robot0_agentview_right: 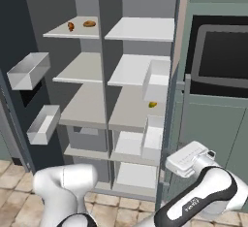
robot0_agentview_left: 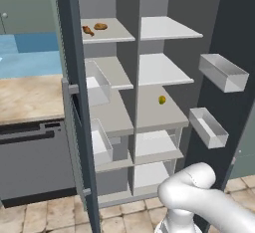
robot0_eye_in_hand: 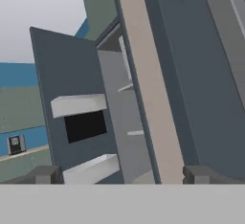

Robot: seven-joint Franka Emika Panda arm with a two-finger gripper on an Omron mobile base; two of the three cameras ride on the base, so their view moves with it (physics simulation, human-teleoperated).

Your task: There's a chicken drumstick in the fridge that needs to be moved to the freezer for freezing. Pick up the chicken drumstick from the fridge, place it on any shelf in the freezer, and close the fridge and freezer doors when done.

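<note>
Wide open and holding nothing, the claw (robot0_eye_in_hand: 117, 174) hangs low beside the open right door (robot0_eye_in_hand: 201, 74). Both doors stand open. On the top left shelf (robot0_agentview_left: 117, 32) the drumstick (robot0_agentview_left: 87, 30) lies beside a bun (robot0_agentview_left: 100, 26). A small fruit (robot0_agentview_left: 162, 99) sits on a lower right shelf.

Top shelf (robot0_agentview_left: 117, 32) carries drumstick (robot0_agentview_left: 88, 30) beside bun (robot0_agentview_left: 100, 26); lower shelf (robot0_agentview_left: 149, 112) w/ yellow-green fruit (robot0_agentview_left: 162, 99).

Tan floor tiles (robot0_agentview_left: 45, 217), wooden counter (robot0_agentview_left: 30, 97), green cabinets (robot0_agentview_right: 213, 119)
</note>
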